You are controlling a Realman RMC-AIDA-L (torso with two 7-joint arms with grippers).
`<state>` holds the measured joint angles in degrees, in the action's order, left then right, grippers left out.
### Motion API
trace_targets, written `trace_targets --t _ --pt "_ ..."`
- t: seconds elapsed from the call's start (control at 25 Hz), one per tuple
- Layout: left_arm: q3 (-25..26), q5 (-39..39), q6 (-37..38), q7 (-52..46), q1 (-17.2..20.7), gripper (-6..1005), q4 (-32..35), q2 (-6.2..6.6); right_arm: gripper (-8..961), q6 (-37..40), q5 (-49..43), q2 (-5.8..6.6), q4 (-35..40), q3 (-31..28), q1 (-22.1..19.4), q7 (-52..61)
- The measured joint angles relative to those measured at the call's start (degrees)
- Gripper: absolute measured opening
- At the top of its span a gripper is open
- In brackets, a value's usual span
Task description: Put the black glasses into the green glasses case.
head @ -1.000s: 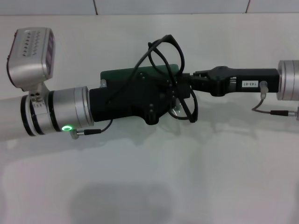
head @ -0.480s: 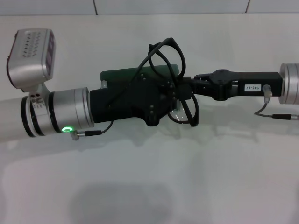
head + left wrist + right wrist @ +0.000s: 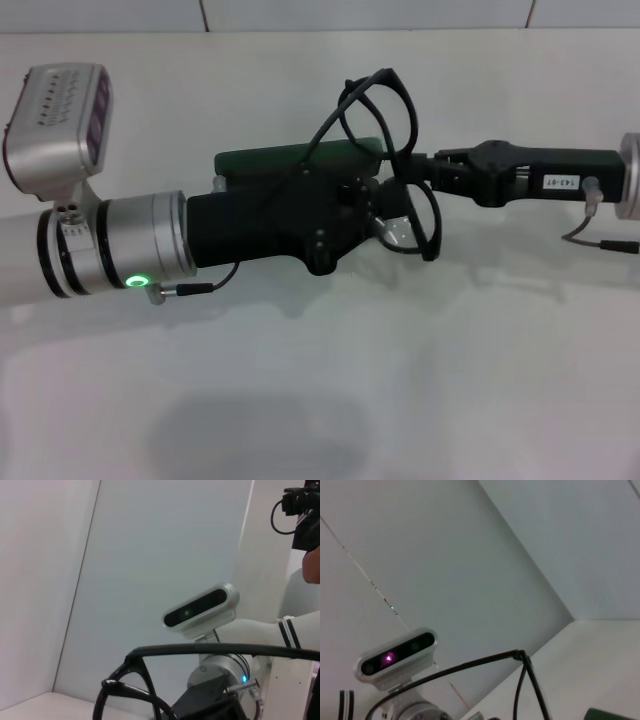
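Note:
The black glasses (image 3: 378, 115) hang tilted in the air, one temple arm unfolded and the other folded, over the right end of the green glasses case (image 3: 270, 158). My right gripper (image 3: 415, 172) reaches in from the right and is shut on the glasses near the bridge. My left gripper (image 3: 365, 205) lies across the case and hides most of it, so I cannot see whether the case is open. A temple arm shows in the left wrist view (image 3: 210, 650) and in the right wrist view (image 3: 470, 666). A corner of the case shows in the right wrist view (image 3: 615, 714).
The white table (image 3: 400, 380) spreads in front of both arms. The left arm's silver camera housing (image 3: 60, 120) stands at the far left. A white wall runs along the back edge.
My right gripper has drawn back to the right and slightly up, carrying the glasses with it. The left arm has shifted left a little.

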<state>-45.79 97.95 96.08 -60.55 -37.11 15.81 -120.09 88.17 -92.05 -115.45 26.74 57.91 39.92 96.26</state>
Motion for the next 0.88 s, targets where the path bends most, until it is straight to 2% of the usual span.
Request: trace_targets --t 0.12,0.2,0.44,0.6,0.72,0.88 --pt "0.0 0.0 0.0 0.0 0.1 2 0.1 0.04 61 -0.7 0.0 0.2 2.5 0.0 -1.5 0.0" --pt "0.0 0.0 0.1 0.0 0.2 2 0.1 0.08 61 -1.4 -0.1 0.83 4.8 0.0 -2.9 0.0" --pt "0.0 0.1 0.5 -0.2 0.2 2 0.2 0.26 61 -2.1 -0.3 4.15 7.3 -4.1 -6.7 -0.4" --pt "0.0 0.3 1.5 -0.2 0.2 2 0.7 0.29 61 -4.1 -0.4 5.9 6.8 -5.3 -8.5 -1.5" --pt "0.0 0.3 1.9 -0.1 0.2 2 0.9 0.3 61 -4.7 -0.6 6.29 6.8 -5.2 -9.2 -2.2" --pt "0.0 0.1 2.2 0.1 0.0 3 0.9 0.3 61 -4.7 -2.0 5.58 6.7 -4.7 -9.2 -3.1"
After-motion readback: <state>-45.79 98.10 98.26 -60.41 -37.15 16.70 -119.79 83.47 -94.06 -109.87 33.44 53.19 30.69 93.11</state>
